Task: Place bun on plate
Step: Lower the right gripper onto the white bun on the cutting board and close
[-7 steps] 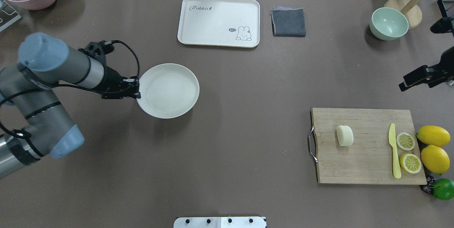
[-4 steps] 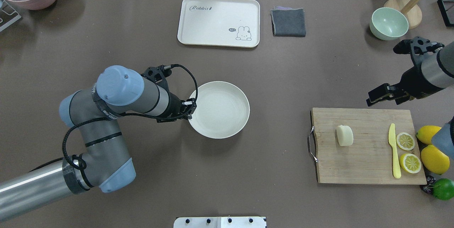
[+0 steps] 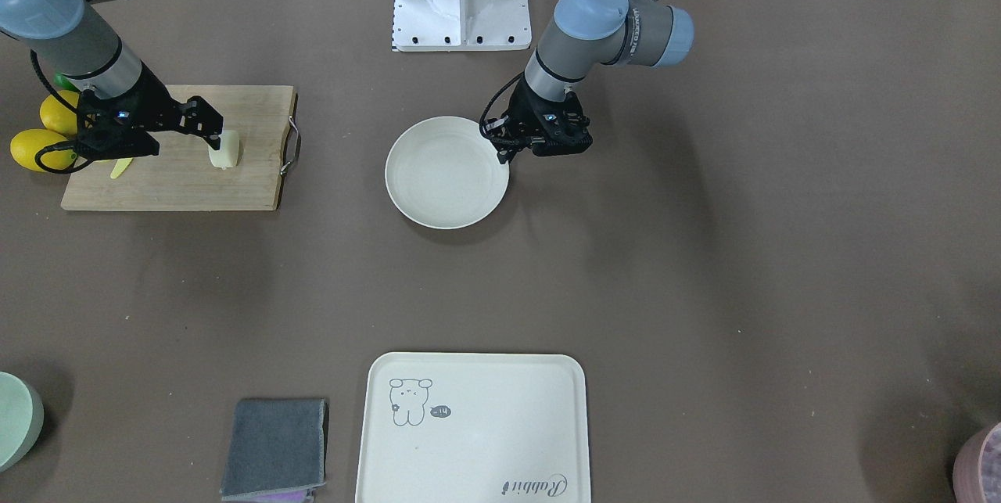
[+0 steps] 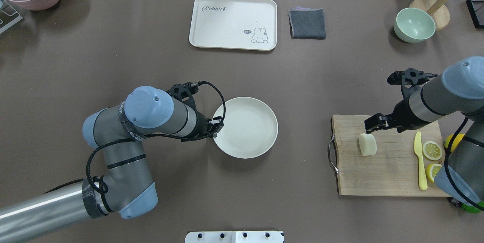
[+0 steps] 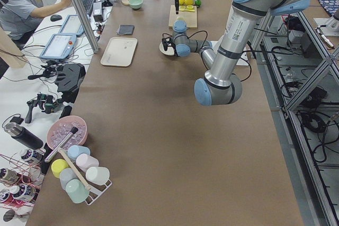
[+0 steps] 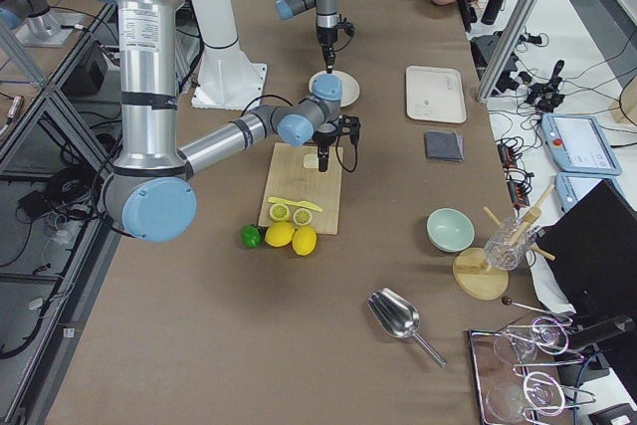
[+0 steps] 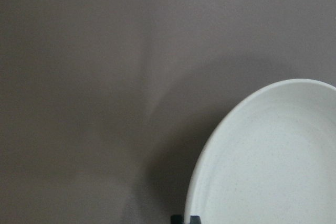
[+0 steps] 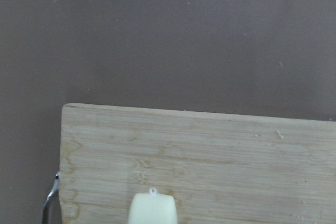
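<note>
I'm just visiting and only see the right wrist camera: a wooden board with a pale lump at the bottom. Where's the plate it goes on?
Observer: The plate is empty, off past the handle end of the cutting board.
Visitor: Is anything holding it?
Observer: Yes, the left gripper grips its rim on the side away from the board.
Visitor: What else is on the board?
Observer: Besides the bun, a yellow knife and lemon slices at the end opposite the handle.
</note>
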Available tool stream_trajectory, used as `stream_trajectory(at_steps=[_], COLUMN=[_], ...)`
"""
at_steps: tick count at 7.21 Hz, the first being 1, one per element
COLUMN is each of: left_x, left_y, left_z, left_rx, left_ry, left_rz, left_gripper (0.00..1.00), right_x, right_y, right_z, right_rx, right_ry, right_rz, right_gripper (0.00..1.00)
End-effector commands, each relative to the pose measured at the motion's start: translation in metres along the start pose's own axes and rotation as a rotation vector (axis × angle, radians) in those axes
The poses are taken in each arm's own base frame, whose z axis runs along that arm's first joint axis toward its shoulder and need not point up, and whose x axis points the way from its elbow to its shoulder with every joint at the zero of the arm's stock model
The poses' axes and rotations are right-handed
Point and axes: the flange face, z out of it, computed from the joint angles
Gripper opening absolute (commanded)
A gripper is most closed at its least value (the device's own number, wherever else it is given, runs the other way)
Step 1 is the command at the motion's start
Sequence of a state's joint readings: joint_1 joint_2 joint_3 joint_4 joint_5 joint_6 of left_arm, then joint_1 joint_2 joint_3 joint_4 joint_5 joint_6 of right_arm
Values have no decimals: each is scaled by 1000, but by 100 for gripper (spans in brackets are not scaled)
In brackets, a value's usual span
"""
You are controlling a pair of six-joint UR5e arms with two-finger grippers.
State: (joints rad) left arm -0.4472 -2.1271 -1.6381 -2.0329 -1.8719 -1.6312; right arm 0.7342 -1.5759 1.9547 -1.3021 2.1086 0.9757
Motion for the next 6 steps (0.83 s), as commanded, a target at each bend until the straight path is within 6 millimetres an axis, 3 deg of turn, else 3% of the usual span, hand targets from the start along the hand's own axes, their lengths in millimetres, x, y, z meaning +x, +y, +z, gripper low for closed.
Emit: stream_trajectory(at_steps=[1, 4, 5, 6], left_x=[-2, -2, -1, 0], left_y=[-1, -1, 0, 0], left_z=[3, 3, 2, 1], left_rx=[2, 2, 0, 0], left_ry=[-7, -7, -4, -3], left_rz=[-1, 2, 3, 3], left_gripper=[0, 0, 12, 49], right_x=[-19, -21, -19, -20], right_y=[2, 8, 9, 9], right_z=[19, 35, 41, 42], right_rx=[-22, -47, -57, -59], right_ry=[4, 18, 27, 25], right_rz=[10, 0, 3, 3], right_gripper=[98, 95, 90, 75])
